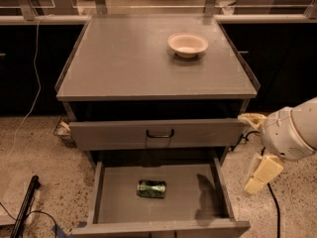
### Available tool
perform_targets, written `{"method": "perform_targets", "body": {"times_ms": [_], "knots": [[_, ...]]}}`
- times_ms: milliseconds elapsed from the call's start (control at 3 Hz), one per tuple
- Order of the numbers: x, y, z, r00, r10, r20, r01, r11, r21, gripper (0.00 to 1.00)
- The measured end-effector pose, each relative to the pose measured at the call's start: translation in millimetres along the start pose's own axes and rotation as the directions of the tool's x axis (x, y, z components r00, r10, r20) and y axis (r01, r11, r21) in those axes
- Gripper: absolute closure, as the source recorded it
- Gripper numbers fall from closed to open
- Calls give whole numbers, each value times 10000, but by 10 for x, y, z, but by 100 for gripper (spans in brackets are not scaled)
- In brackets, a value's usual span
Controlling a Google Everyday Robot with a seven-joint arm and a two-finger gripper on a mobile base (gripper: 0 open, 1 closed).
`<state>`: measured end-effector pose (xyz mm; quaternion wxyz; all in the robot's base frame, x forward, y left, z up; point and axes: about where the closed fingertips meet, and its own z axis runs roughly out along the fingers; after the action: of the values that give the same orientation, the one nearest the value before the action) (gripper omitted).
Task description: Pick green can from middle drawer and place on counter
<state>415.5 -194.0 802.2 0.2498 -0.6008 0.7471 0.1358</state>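
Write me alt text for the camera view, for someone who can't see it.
A green can lies on its side in the open middle drawer of a grey cabinet, while the robot's gripper hangs outside the drawer to its right, apart from the can. A pale bowl sits on the counter above.

Green can (151,188): shiny green with light-green mottling. Middle drawer (119,198) and tabletop (129,58): plain grey. Bowl (187,44): cream. Floor (29,148): pale, speckled. Gripper (260,175), right of the drawer: cream. Arm (292,133): white.
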Motion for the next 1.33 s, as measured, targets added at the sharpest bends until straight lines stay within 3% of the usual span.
{"method": "perform_targets", "body": {"times_ms": [667, 1000, 1333], "knots": [[-20, 43, 16, 9999, 84, 58, -83, 9999, -90, 0], [124, 182, 735, 9969, 789, 12, -783, 9916, -1030, 0], [304, 251, 1292, 9901, 1404, -72, -1396, 9762, -1661, 0]]}}
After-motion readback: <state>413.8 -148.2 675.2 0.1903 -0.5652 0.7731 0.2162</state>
